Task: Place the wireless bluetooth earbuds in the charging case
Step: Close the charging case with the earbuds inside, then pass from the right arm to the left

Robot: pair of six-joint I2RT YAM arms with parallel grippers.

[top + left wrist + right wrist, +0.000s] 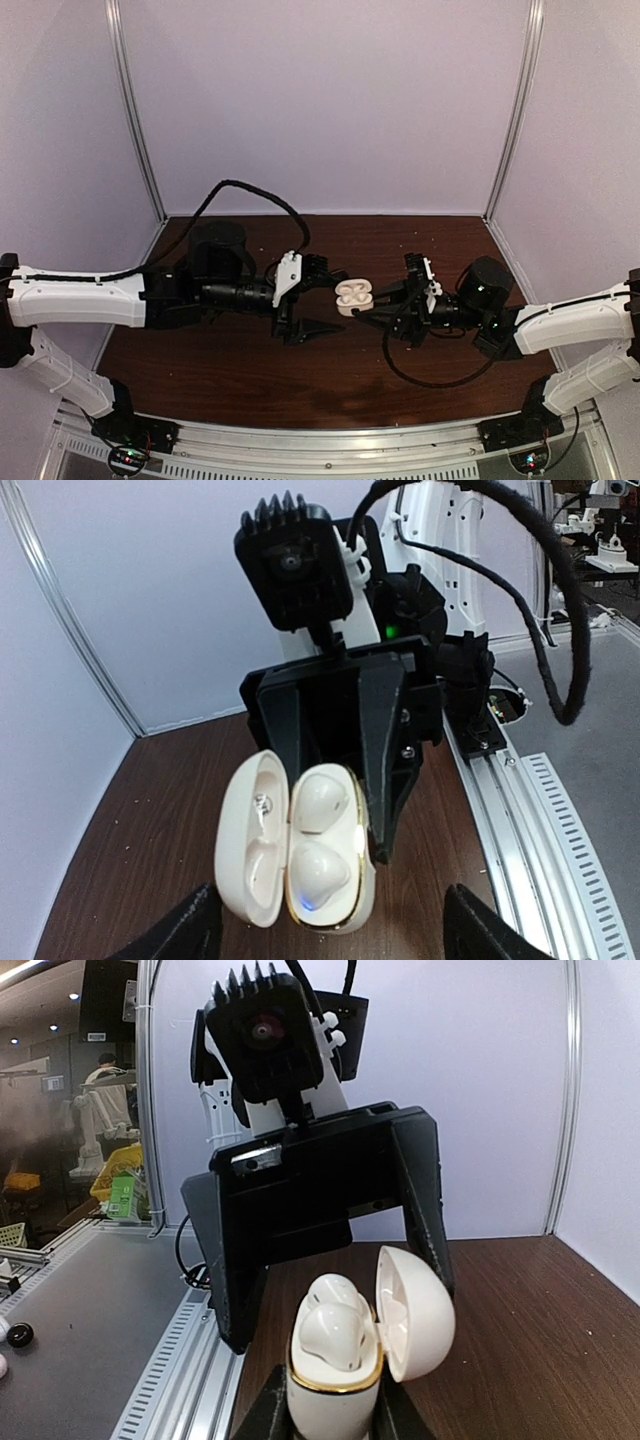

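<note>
A white charging case (352, 296) with a gold rim hangs open above the brown table, between the two grippers. Two glossy white earbuds (322, 802) (318, 872) sit in its wells, and a blue light glows at the lower one. They also show in the right wrist view (335, 1335). My right gripper (378, 300) is shut on the case body (335, 1400). Its black fingers (385, 770) show behind the case in the left wrist view. My left gripper (326, 300) is wide open, with a fingertip (190, 930) on each side of the case and not touching it.
The open lid (250, 840) hangs to one side of the case. A black cable (430, 375) loops in the air beside the right arm. An aluminium rail (330, 440) runs along the near edge. Pale walls and metal posts (135, 110) close the back and sides.
</note>
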